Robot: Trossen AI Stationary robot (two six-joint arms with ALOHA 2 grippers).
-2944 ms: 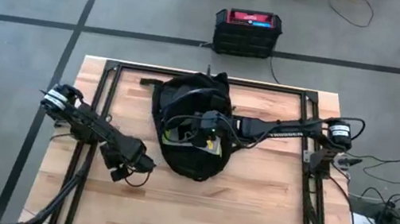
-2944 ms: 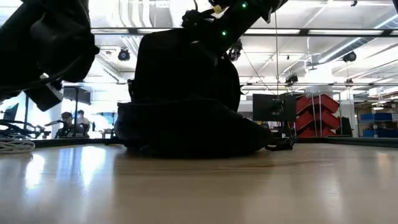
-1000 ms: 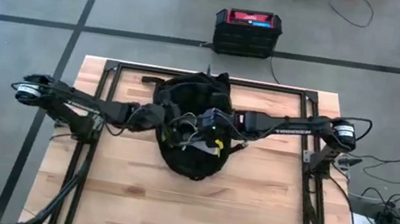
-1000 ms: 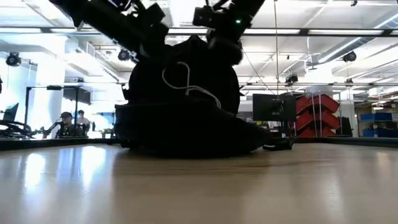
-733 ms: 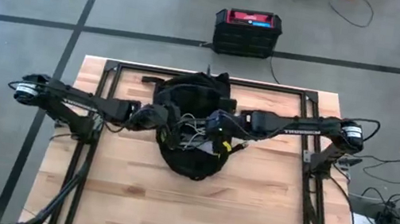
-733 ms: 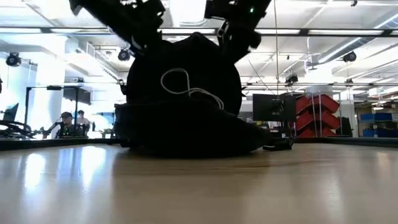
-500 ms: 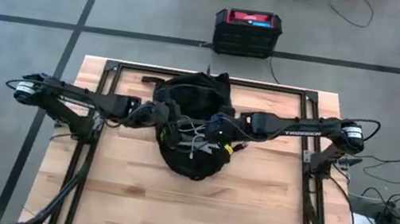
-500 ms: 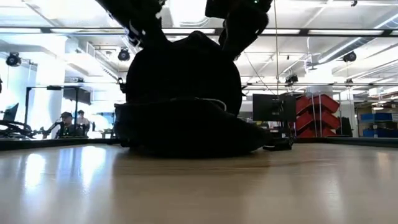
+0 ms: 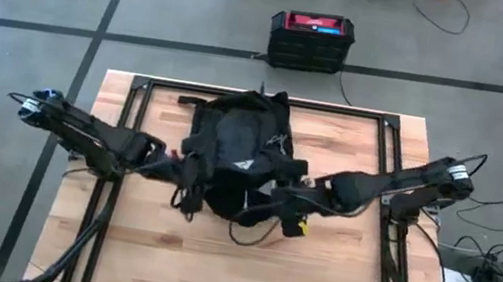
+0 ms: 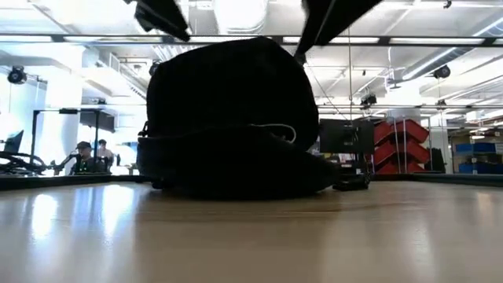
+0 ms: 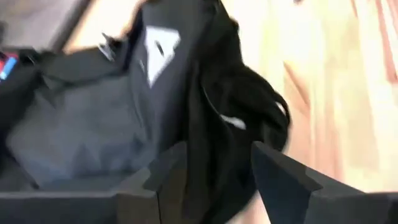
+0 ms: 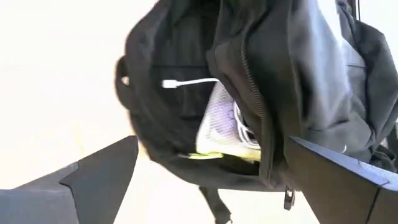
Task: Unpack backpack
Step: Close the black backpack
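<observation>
The black backpack [image 9: 235,149] lies on its broad side in the middle of the table, with pale triangular logos [image 9: 244,163] on its upper side. In the right wrist view its mouth [image 12: 186,93] gapes, and a white cable [image 12: 186,82] and a pale bundle [image 12: 221,127] lie inside. My left gripper [image 9: 187,177] is open at the backpack's left near corner, with a dark fold [image 11: 214,143] between its fingers. At the right near corner my right gripper [image 9: 274,205] is wide open and faces the mouth [image 12: 211,146]. My left gripper has a fold of the backpack's black fabric [image 11: 211,168] standing between its open fingers; whether the fingers touch it, I cannot tell. My right gripper has its fingers wide apart in front of the mouth, and I see no touch.
A black box with a red top [image 9: 310,41] stands on the floor beyond the far edge. Black frame rails [image 9: 136,103] run along the table's sides. Bare wood [image 9: 241,271] lies toward the near edge. People sit far off in the room [image 10: 90,153].
Both grippers have moved from above the backpack's middle toward the table's near edge, out to its near corners. The backpack's upper fabric has shifted: the white cable that lay on top no longer shows from above, and the bag looks broader in the low view.
</observation>
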